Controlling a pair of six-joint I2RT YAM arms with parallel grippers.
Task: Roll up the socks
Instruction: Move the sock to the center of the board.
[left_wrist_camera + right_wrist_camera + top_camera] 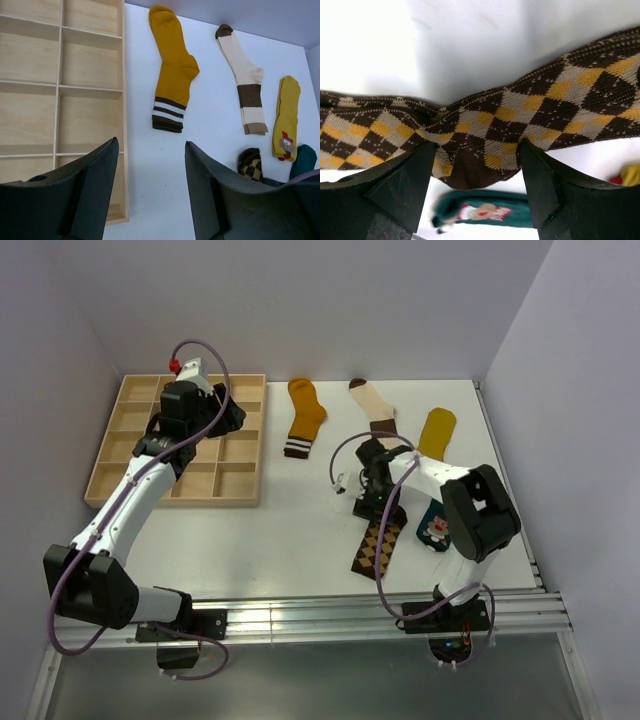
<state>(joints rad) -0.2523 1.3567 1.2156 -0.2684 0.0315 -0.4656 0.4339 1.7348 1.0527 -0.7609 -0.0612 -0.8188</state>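
Where the scene is set: a white table is seen from above, with both arms bolted at its near edge.
Wooden tray: laid at the far left of the table and divided into open compartments.
Left gripper: held above the right-hand side of the tray. Its jaws are spread apart and nothing is gripped; the tray rim and bare table are seen through the gap.
Mustard sock: laid flat just to the right of the tray, with its striped cuff turned toward the near edge.
Cream sock: laid flat to the right of the mustard sock, apart from it. It is marked by a brown toe and a brown band, and in the overhead view its near end is hidden by the right arm.
Right gripper: lowered onto the middle of the table. Its jaws are spread wide on either side of a puckered stretch of fabric, and no clamping is seen. Whether the fingertips touch the fabric cannot be told.
Argyle sock: stretched toward the near edge, brown with orange and cream diamonds, and bunched where the right gripper straddles it.
Yellow sock: laid flat toward the far right, with a red mark near its cuff.
Teal sock: laid just to the right of the argyle sock, partly covered by the right arm.
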